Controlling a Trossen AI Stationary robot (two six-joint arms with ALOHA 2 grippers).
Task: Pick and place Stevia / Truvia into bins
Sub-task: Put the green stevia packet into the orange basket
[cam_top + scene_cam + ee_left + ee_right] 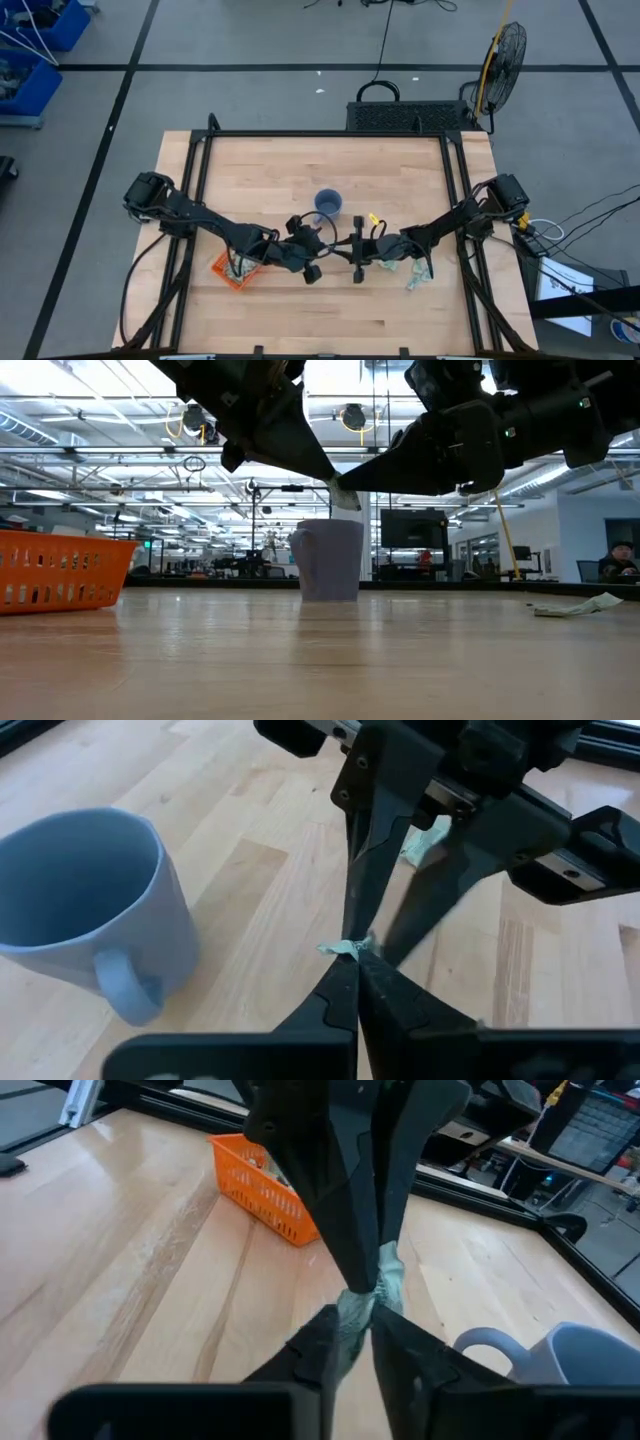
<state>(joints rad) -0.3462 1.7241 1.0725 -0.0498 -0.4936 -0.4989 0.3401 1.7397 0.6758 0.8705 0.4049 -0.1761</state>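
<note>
Hidden or unclear: in the high view the two grippers' dark fingers overlap at table centre, so the packet between them cannot be made out there; the contents of the orange bin (236,270) are partly covered by the left arm.
Packet in transfer: one pale green and white sweetener packet (368,1302), crumpled and twisted, held in the air above the wood, at about 6 o'clock from the mug (328,203).
Left gripper (352,958): fingers pressed together, pinching one end of the packet.
Right gripper (352,1325): fingers slightly apart and opening, letting go of the other end of the same packet, tips meeting the left gripper's tips.
Packet appearance: thin paper, creased, small against the fingers; printing unreadable.
Loose packets (416,272): a few pale green packets lying flat on the table (300,165) under the right arm, toward 4 o'clock from the mug; count unclear.
Bin position: toward 8 o'clock from the mug, well back from the table's front edge.
Low view: mug (328,559) upright at centre, bin (60,568) cut off at the picture's edge.
</note>
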